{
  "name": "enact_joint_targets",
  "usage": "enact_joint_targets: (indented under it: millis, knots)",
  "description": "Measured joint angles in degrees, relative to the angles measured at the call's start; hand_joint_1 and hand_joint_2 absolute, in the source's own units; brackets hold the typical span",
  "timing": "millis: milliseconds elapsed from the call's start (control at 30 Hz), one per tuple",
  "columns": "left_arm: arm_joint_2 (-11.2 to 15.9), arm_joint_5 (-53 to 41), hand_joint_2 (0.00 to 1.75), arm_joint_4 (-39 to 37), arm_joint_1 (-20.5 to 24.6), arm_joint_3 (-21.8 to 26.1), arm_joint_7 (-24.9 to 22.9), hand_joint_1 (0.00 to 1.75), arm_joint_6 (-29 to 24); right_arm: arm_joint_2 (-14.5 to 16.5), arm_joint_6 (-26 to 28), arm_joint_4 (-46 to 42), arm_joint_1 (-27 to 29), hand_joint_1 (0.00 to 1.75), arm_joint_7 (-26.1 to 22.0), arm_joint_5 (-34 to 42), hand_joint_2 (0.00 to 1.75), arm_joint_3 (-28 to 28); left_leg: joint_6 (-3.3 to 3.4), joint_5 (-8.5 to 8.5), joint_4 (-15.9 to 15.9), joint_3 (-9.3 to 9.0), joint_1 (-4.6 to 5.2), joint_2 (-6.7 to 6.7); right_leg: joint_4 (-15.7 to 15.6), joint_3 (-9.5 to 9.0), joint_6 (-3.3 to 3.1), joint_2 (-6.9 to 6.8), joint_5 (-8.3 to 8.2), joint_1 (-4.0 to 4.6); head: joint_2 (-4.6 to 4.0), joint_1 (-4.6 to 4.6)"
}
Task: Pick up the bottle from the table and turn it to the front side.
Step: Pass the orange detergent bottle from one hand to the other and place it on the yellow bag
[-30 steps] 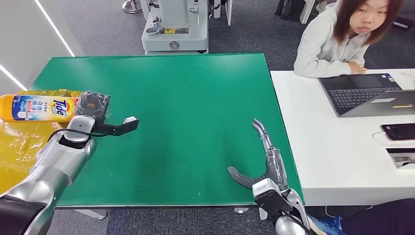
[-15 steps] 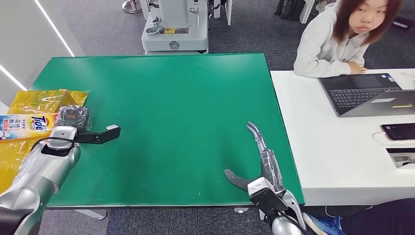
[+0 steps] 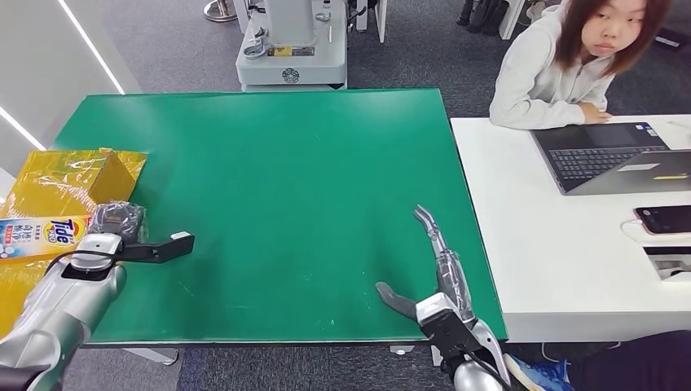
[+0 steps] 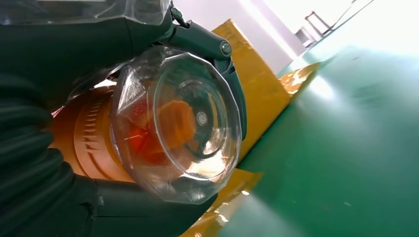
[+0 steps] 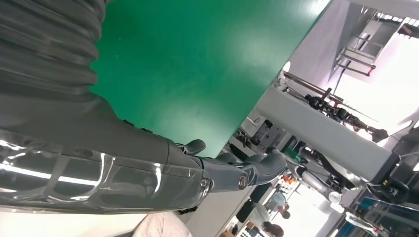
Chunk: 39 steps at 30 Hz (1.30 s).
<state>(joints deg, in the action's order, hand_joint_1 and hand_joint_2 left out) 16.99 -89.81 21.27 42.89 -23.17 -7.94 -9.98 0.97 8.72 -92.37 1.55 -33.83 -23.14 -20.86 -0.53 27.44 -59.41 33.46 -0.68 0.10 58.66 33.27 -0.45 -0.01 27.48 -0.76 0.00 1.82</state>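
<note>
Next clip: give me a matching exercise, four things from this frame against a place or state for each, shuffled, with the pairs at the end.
Things:
1. bottle
2. right hand
3. laptop
4. phone

Places or states:
A. open on the white table, in front of the seated person
B. held in the left hand, lying sideways over the yellow bag
C. lying flat on the white table, cable plugged in
D. fingers spread, holding nothing, over the green table near its right edge

Pairs: 1-B, 2-D, 3-A, 4-C
</note>
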Motion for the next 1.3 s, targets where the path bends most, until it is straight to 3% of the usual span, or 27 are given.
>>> enact_joint_targets:
  millis: [433,1100,1133,1233,1267,1300]
  knots:
    - [-2.4,2.1,1.75,-1.7,0.4,-0.6,11.2,1.75,-1.4,-0.6,3.4,0.9,0.6,0.0,-1.2,2.9,1.75,1.0,0.0,0.0,0.0,0.0,0.0,0.01,0.0,0.02,0.0,0.01,0.0,0.0,0.0,-0.01]
    - [-2.2,12.1,1.75,-3.8,0.7,8.6,13.1,1.71,2.9,-4.2,7.3,0.9,2.4,0.0,-0.8,5.6,1.75,0.2,0.0,0.0,0.0,0.01,0.0,0.01,0.0,0.01,0.0,0.01,0.0,0.0,0.0,0.0]
    - [-2.0,12.2,1.75,-3.9,0.6,8.9,13.2,1.44,2.8,-4.3,7.4,0.9,2.5,0.0,-0.8,5.7,1.75,0.1,0.0,0.0,0.0,0.01,0.0,0.01,0.0,0.01,0.0,0.01,0.0,0.0,0.0,-0.01]
    - [-1.8,12.4,1.75,-4.0,0.2,9.6,13.6,0.26,2.5,-4.5,7.4,0.5,2.5,0.0,-0.7,5.7,1.75,0.0,0.0,0.0,0.0,0.01,0.0,0.0,0.0,0.01,0.0,0.0,0.0,0.0,0.0,-0.01]
    - [-1.7,12.4,1.75,-4.1,0.0,9.7,13.7,0.12,2.4,-4.6,7.4,0.4,2.6,0.0,-0.6,5.7,1.75,0.0,0.0,0.0,0.0,0.01,0.0,0.0,0.0,0.01,0.0,0.0,0.0,0.0,0.0,0.0]
    - [-1.7,12.5,1.75,-4.2,-0.1,9.9,13.8,0.09,2.3,-4.6,7.4,0.4,2.6,0.0,-0.6,5.7,1.75,-0.1,0.0,0.0,0.0,0.01,0.0,0.0,0.0,0.01,0.0,0.0,0.0,0.0,0.0,0.0]
